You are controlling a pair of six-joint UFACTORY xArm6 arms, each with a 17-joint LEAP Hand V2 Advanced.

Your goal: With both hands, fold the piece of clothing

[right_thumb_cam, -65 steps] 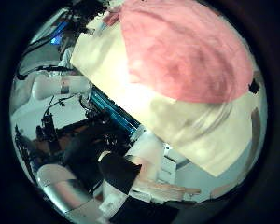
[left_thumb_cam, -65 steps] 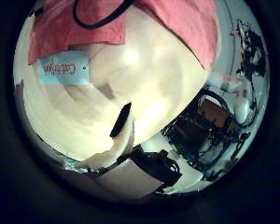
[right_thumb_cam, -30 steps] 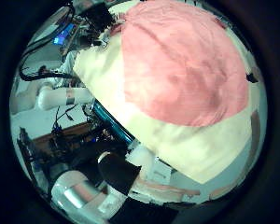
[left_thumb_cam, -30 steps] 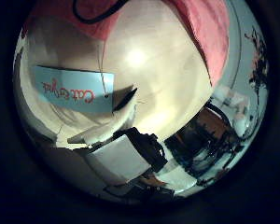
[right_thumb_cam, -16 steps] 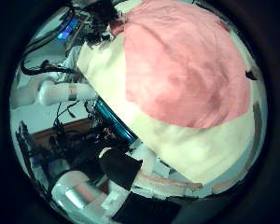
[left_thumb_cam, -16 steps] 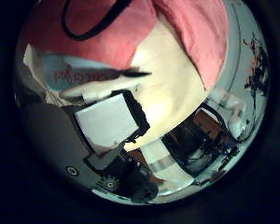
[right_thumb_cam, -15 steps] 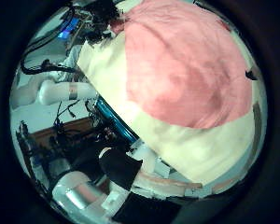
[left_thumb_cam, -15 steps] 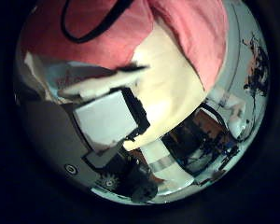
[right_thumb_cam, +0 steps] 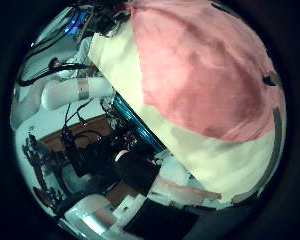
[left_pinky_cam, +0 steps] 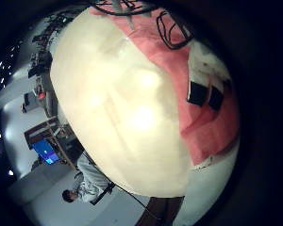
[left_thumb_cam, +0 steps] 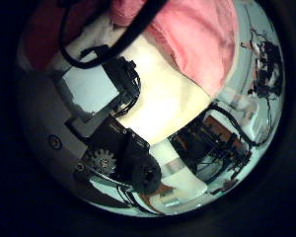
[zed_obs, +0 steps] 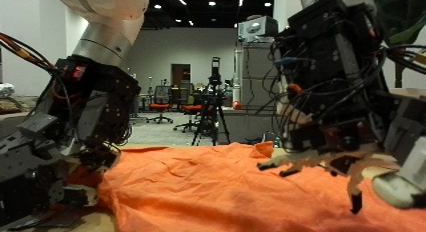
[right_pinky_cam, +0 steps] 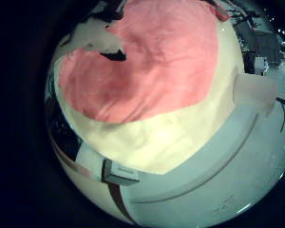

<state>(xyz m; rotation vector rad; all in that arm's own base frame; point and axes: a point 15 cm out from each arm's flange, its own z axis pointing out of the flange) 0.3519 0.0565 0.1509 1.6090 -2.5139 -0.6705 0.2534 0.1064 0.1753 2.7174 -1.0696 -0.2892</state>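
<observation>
- Orange cloth (zed_obs: pixel 226 187) fills the lower half of the outside view, rumpled, spread over the counter between the two hands and running off the bottom edge of the frame.
- Pale, cream-toned counter (left_pinky_cam: pixel 113 104) shows bare in the palm views; in the left little finger side view it takes the middle and left of the frame, with the cloth (left_pinky_cam: pixel 203 113) along its right side.
- In the right little finger side view the cloth (right_pinky_cam: pixel 152 62) covers the upper middle of the frame, and bare counter (right_pinky_cam: pixel 180 128) curves below it.
- The left hand (zed_obs: pixel 60 157) stands at the left of the outside view, low at the cloth's edge; cloth bunches up against its fingers, but I cannot tell whether they grip it.
- The right hand (zed_obs: pixel 333 152) hangs at the right of the outside view, just over the cloth, its fingers (zed_obs: pixel 357 192) spread and pointing down, holding nothing.
- In the left thumb side view that hand's own fingers (left_thumb_cam: pixel 99 89) lie at the cloth's (left_thumb_cam: pixel 187 35) edge.
</observation>
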